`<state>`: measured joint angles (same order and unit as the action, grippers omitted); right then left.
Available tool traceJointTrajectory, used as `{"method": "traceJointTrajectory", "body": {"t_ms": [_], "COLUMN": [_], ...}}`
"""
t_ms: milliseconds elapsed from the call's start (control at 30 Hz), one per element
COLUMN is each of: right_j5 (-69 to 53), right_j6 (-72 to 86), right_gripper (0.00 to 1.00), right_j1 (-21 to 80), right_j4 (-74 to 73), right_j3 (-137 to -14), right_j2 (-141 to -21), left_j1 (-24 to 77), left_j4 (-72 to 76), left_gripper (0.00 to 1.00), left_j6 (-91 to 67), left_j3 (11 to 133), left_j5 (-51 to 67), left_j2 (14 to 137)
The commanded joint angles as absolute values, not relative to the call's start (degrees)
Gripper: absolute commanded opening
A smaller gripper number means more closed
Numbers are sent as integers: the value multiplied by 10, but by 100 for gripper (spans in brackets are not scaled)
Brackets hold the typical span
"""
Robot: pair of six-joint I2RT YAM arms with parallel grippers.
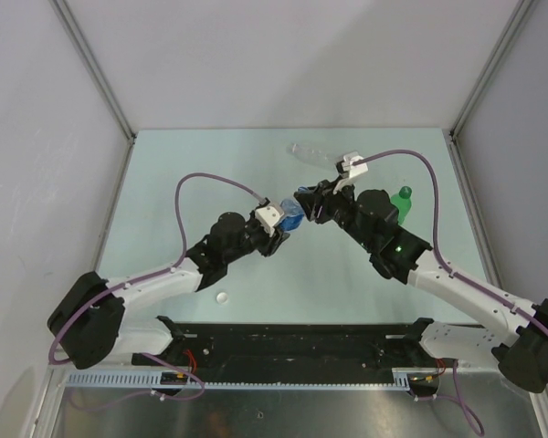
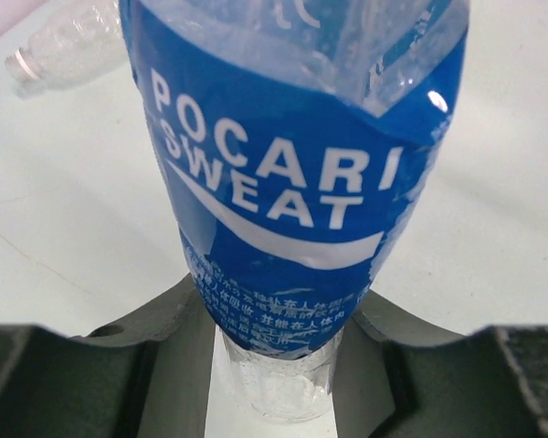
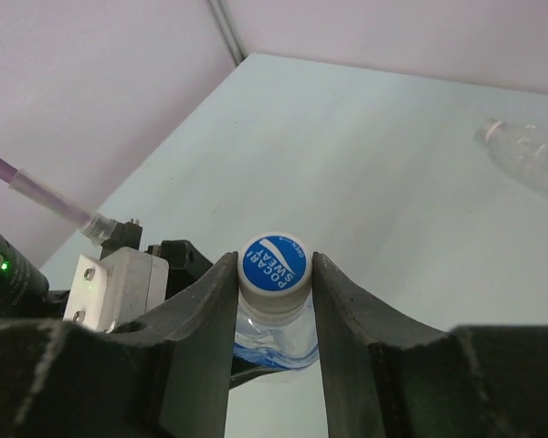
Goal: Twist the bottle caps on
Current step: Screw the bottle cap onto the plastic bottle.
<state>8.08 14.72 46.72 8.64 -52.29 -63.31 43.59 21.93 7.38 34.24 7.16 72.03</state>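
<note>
My left gripper [image 1: 279,224] is shut on the lower end of the clear bottle with the blue label [image 2: 292,182], holding it above the table; the left jaws [image 2: 279,319] clamp its clear base. My right gripper [image 1: 307,203] is shut on the white cap with a blue top [image 3: 275,265], which sits on that bottle's neck. The fingers [image 3: 205,310] press both sides of the cap. The unlabelled clear bottle [image 1: 310,153] lies on its side at the back with no cap on. The green bottle [image 1: 403,204] stands to the right. A loose white cap [image 1: 223,297] lies at the near left.
The unlabelled bottle also shows in the left wrist view [image 2: 64,50] and in the right wrist view [image 3: 530,155]. Grey walls close the table [image 1: 192,164] on the left, back and right. My two arms meet over the table's middle.
</note>
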Motion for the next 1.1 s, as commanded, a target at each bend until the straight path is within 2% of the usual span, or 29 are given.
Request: {"method": "traceJointTrajectory", "body": {"t_ms": [0,300,400,567,733,867,1067], "right_j5": [89,66,48,17,-92,-178,-187], "right_j6": [168,160,153,104,28,-24,-22], "right_gripper": [42,52,61,82,96,99,99], "right_j1": [473,473,473,473,472,472,459], "right_j4": [-6,26,25,7,3,-12,-23], "right_j3": [-521,-526,-526,-526,-525,-524,-523], "right_j2": [-643,-619,-612,-583,-540,-499,-452], "left_j1": [449,449,448,449,448,445,438], "left_j4": [410,412,412,412,412,412,412], "left_gripper": [0,0,0,0,0,0,0], "left_j6": [52,42,40,46,53,57,78], "left_j3": [386,365,362,354,343,336,308], "left_j5": [87,86,86,94,112,137,199], "left_j2": [700,700,697,687,680,677,663]}}
